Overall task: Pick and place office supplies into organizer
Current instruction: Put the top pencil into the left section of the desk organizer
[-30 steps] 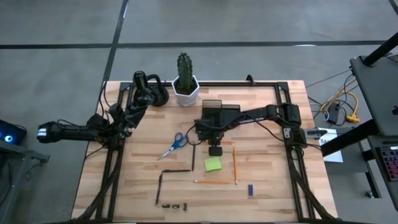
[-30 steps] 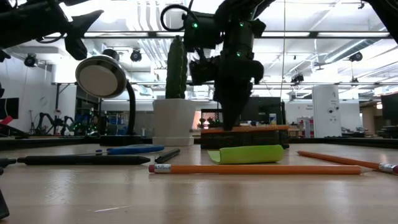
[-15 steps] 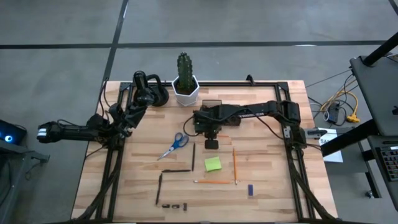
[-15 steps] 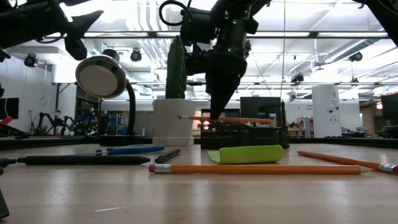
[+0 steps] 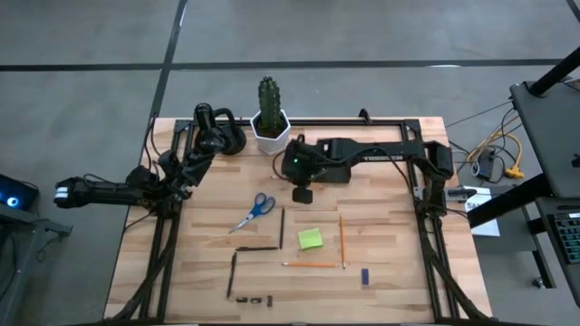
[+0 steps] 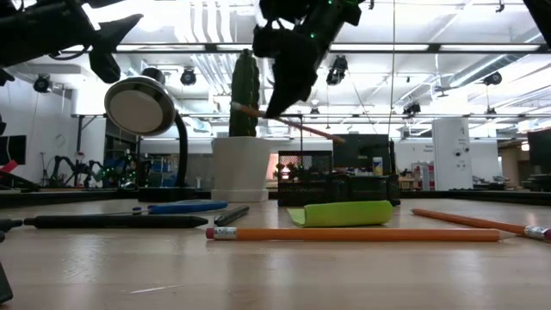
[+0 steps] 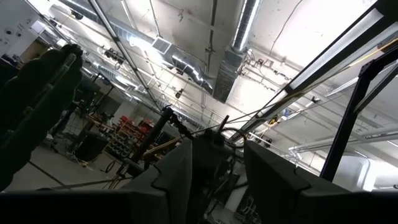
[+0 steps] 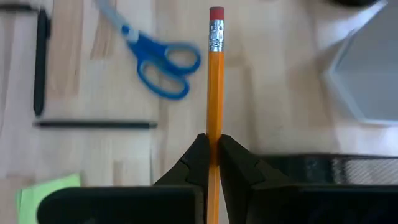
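Your right arm reaches leftward across the far half of the table, its right gripper (image 8: 213, 163) raised above the organizer (image 6: 340, 188) and clamped on an orange pencil (image 8: 215, 81) — held tilted, eraser end out. Your left gripper (image 5: 62, 193) is raised over the table's left side, fingers apart, holding nothing.

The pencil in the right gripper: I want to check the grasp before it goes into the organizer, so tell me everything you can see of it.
The pencil is thin and orange, wood by its look, with a silver ferrule and a red eraser at the far end; its tip shows in the low view. The right gripper is shut on its shaft, one finger on each side, and nothing else touches it. In the low view it hangs in the air, tilted, above the organizer and in front of the cactus pot.
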Tool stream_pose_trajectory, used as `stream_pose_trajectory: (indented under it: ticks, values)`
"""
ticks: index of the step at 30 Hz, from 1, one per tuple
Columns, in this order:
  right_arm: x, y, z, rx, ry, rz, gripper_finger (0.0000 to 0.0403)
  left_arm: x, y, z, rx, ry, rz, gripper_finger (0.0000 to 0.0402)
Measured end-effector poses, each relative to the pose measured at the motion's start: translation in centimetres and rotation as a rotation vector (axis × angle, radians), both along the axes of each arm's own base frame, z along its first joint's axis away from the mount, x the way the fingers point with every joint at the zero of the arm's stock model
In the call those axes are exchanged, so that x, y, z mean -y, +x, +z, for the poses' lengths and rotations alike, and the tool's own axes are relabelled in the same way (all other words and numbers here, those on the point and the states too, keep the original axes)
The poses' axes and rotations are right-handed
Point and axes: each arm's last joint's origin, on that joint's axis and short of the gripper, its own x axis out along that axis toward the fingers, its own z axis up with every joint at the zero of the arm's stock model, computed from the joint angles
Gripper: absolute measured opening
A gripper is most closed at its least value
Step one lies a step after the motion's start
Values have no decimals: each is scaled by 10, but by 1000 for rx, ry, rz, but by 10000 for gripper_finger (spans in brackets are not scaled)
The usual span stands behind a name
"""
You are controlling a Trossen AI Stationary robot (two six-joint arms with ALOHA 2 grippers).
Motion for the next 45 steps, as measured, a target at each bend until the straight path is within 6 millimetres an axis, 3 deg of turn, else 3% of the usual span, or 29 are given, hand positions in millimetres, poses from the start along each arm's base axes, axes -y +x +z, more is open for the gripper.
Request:
stream_pose_trajectory:
  ticks: [6, 21, 31, 41, 45]
  values:
    - [13, -5, 19, 98, -16, -64, 13, 0, 0, 0, -1, 0, 0, 130]
    - [35, -2, 36, 286, -23, -93, 13, 0, 0, 0, -1, 0, 0, 130]
    - [48, -24, 70, 564, -42, -169, 13, 0, 0, -1, -1, 0, 0, 130]
    - [59, -62, 53, 877, -18, -279, 13, 0, 0, -1, -1, 0, 0, 130]
    - [60, -72, 34, 955, -22, -326, 13, 0, 0, -1, -2, 0, 0, 130]
